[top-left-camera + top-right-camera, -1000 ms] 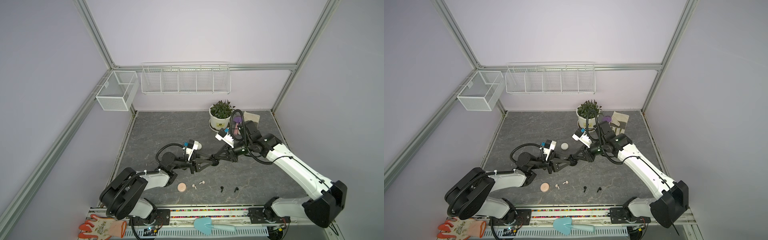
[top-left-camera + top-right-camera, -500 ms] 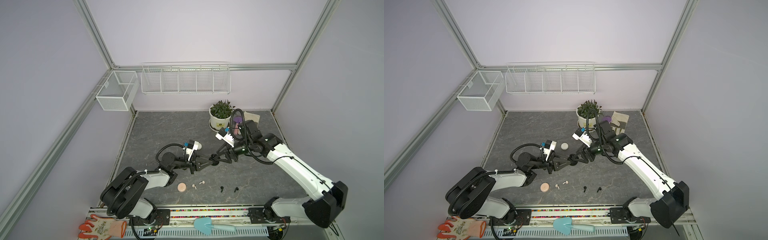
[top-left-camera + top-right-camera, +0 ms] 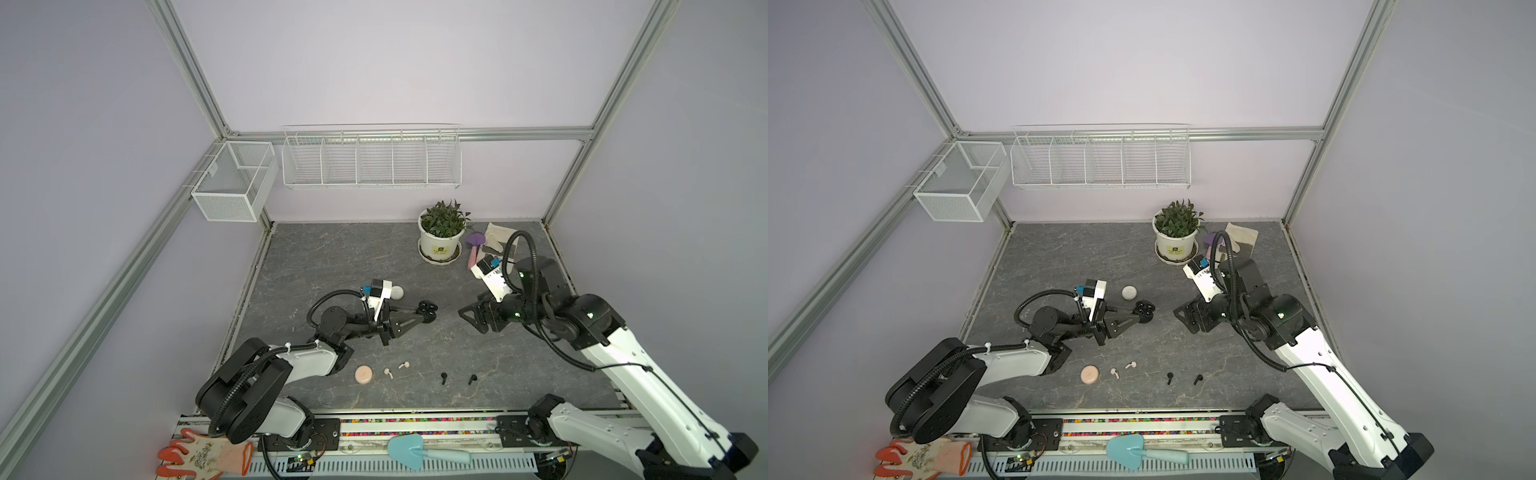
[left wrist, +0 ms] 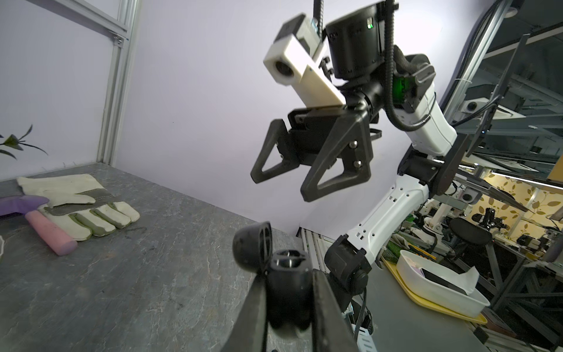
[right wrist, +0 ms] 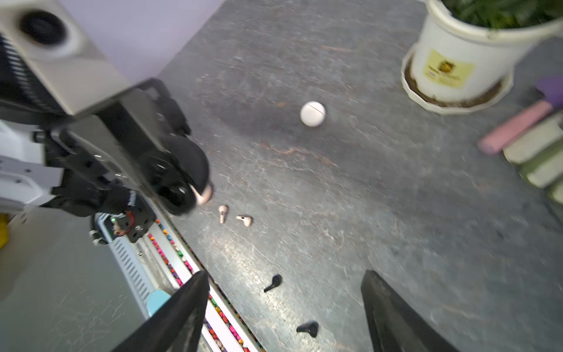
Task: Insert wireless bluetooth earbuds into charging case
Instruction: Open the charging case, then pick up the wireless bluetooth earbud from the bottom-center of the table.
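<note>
The left gripper (image 3: pixel 426 318) clamps the open-lidded black charging case (image 4: pixel 288 283); the right gripper (image 4: pixel 285 184) hangs open. Both black earbuds (image 3: pixel 444 377) lie near the front edge of the table; the right should pinch one by its stem.

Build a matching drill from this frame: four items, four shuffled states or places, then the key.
Items
1. black case
2. white case
3. pink case
4. right gripper

States
A. open, holding nothing
B. closed, lying next to the pink earbuds
C. lid open, clamped in the left gripper
D. closed, lying with no earbuds beside it

Pairs: 1-C, 2-D, 3-B, 4-A
</note>
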Controlling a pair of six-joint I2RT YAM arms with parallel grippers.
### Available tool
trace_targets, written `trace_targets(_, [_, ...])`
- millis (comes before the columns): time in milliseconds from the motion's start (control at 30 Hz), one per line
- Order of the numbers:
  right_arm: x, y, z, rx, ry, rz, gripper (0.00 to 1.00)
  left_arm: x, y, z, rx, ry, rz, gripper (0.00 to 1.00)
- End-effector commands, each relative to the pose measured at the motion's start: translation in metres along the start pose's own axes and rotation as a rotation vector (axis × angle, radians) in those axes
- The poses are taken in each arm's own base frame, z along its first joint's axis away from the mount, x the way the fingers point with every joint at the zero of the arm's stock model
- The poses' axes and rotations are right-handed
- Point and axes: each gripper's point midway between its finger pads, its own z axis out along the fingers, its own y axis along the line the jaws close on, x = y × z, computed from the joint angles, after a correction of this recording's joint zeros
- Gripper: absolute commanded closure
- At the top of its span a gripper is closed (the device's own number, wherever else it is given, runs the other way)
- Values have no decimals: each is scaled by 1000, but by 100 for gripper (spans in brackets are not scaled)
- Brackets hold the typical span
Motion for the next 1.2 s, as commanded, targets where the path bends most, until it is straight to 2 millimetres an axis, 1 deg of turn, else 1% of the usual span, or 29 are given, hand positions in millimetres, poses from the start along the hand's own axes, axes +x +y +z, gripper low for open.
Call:
trace_targets(0, [45, -38, 12, 194, 104, 189, 22, -17, -3, -6, -32, -67, 70, 100])
trace_targets(100, [72, -35, 30, 190, 181, 297, 27, -18, -5, -12, -56, -84, 88, 100])
trace_targets(200, [99, -36, 44, 235, 252, 331, 29, -16, -4, -13, -65, -86, 81, 100])
trace_targets(233, [102, -37, 44, 266, 252, 343, 31, -17, -4, -13, -62, -85, 79, 100])
trace_targets(267, [118, -40, 49, 295, 284, 362, 32, -16, -4, -13, -65, -86, 77, 100])
trace_targets(367, [137, -34, 60, 312, 294, 445, 35, -15, -4, -15, -72, -87, 78, 100])
trace_targets(433, [144, -21, 70, 288, 287, 482, 36, -13, -4, -17, -79, -86, 74, 100])
trace_targets(533, [150, -5, 86, 286, 300, 465, 34, -10, -4, -20, -89, -85, 71, 100])
trace_targets(633, [155, 4, 106, 308, 355, 433, 33, -7, -5, -23, -96, -82, 69, 100])
trace_targets(800, [161, 15, 130, 354, 461, 385, 37, -7, -8, -26, -100, -89, 74, 100])
trace_targets(900, [164, 21, 140, 352, 486, 372, 41, -7, -10, -28, -103, -91, 75, 100])
trace_targets(1000, [166, 29, 150, 309, 486, 391, 45, -5, -9, -28, -103, -89, 72, 100])
trace_targets(1167, [176, 35, 158, 289, 523, 400, 49, -4, -9, -29, -103, -85, 73, 100])
